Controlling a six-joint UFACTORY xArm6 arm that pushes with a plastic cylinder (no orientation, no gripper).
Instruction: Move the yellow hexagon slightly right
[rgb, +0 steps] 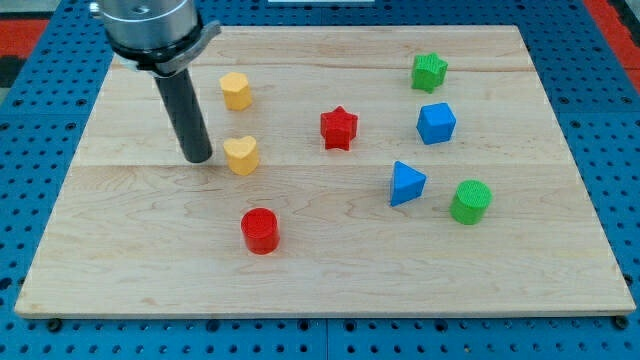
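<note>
The yellow hexagon (236, 90) stands on the wooden board (330, 280) toward the view's upper left. My tip (198, 158) rests on the board below and to the left of the hexagon, apart from it. A yellow heart-shaped block (241, 155) lies just to the right of my tip, close to it but with a small gap.
A red star (339, 128) sits at the middle. A red cylinder (260, 231) lies lower down. A green star-like block (429, 71), a blue cube (436, 123), a blue triangle (405, 184) and a green cylinder (470, 202) stand on the right. Blue pegboard surrounds the board.
</note>
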